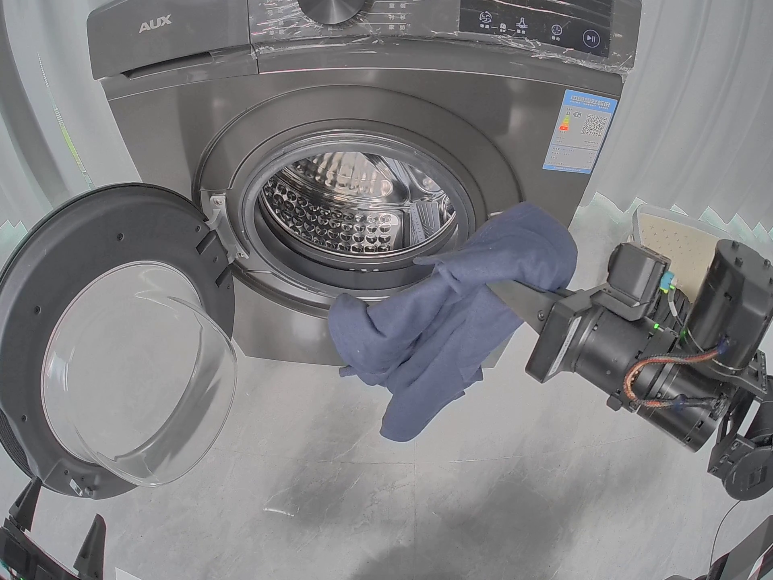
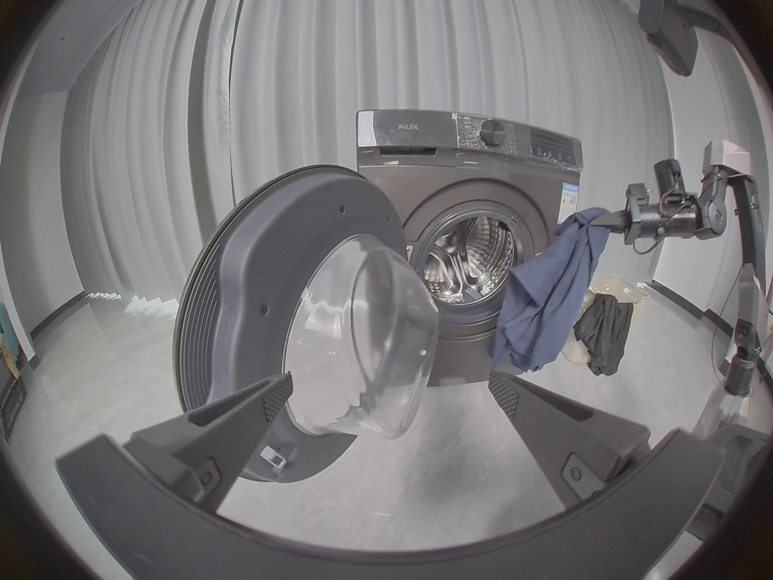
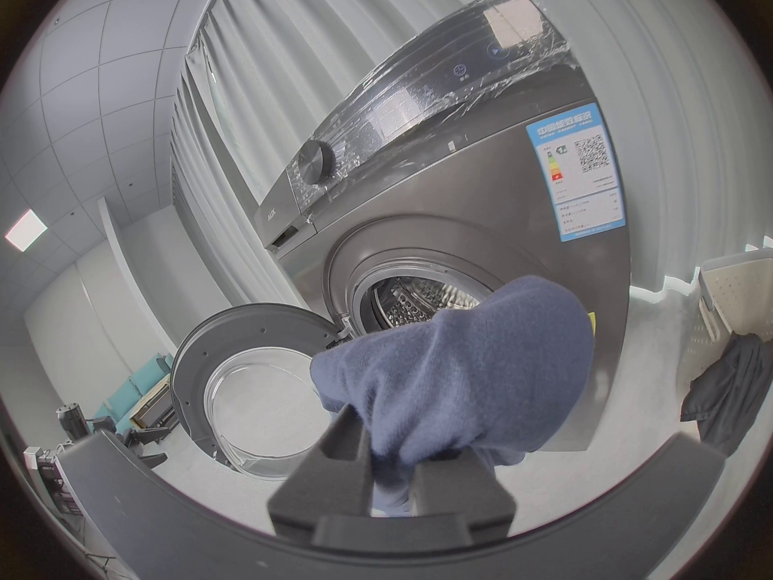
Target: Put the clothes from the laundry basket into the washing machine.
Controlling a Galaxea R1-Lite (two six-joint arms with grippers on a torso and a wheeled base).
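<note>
Pale grey floor [image 1: 499, 493], smooth, slightly glossy, with faint seam lines. A grey front-loading washing machine [image 1: 362, 82] stands directly on it, its back toward a white curtain [image 1: 708, 82]. The machine's round door [image 1: 121, 340] is swung open to the robot's left, clear of the floor. A cream perforated laundry basket [image 1: 680, 243] sits on the floor just beside the machine's right side. A dark grey garment [image 2: 604, 333] is draped over the basket's rim and hangs down its outer wall; whether it touches the floor is unclear.
</note>
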